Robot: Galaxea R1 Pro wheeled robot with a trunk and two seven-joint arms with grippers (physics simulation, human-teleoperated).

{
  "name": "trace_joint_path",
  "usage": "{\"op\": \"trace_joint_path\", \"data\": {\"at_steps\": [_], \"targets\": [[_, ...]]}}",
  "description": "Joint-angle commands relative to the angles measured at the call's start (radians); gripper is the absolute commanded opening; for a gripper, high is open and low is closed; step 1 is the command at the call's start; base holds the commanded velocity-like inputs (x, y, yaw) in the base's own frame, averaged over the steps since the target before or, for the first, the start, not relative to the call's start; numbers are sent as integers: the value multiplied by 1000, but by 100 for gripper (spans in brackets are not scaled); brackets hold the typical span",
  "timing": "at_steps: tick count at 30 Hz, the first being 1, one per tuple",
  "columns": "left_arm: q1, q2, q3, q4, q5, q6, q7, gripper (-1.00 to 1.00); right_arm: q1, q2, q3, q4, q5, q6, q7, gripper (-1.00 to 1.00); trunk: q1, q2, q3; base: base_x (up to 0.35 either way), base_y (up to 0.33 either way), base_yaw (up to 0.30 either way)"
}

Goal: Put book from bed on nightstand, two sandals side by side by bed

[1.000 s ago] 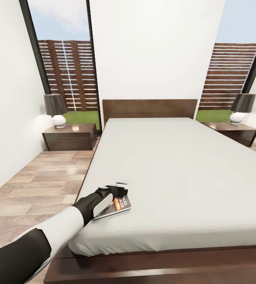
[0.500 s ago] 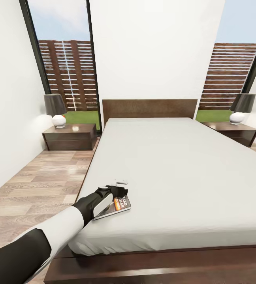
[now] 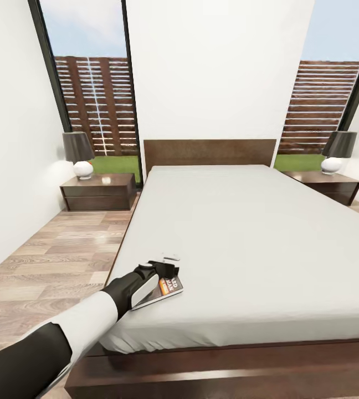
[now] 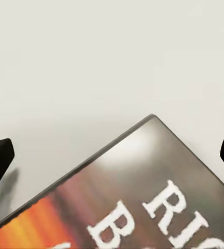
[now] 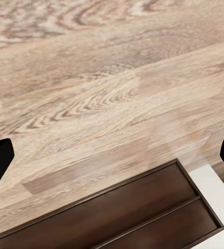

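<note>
Little had moved since the earlier frame beyond a slight camera shift. Left gripper (image 3: 165,266) hovered spread wide over the book (image 3: 165,289), which lay near the bed's (image 3: 246,238) left foot corner. Right gripper (image 5: 112,161) hung wide over bare floor (image 5: 91,78) beside the bed frame.

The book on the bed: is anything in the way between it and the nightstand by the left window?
Nothing visible blocks it. The book lies near the bed's left edge under the left gripper; bare wood floor runs from there to the nightstand. A lamp occupies part of its top.
</note>
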Motion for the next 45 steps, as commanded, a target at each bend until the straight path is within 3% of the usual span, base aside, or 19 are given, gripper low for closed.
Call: {"op": "trace_joint_path", "data": {"at_steps": [1, 45], "targets": [[2, 1, -8, 21, 19, 1, 9, 100, 0, 0, -6, 2, 0, -8, 0, 100, 0, 0, -1, -15, 0, 0], [2, 0, -8, 21, 6, 0, 9, 100, 0, 0, -5, 2, 0, -8, 0, 100, 0, 0, -1, -27, 0, 0]]}}
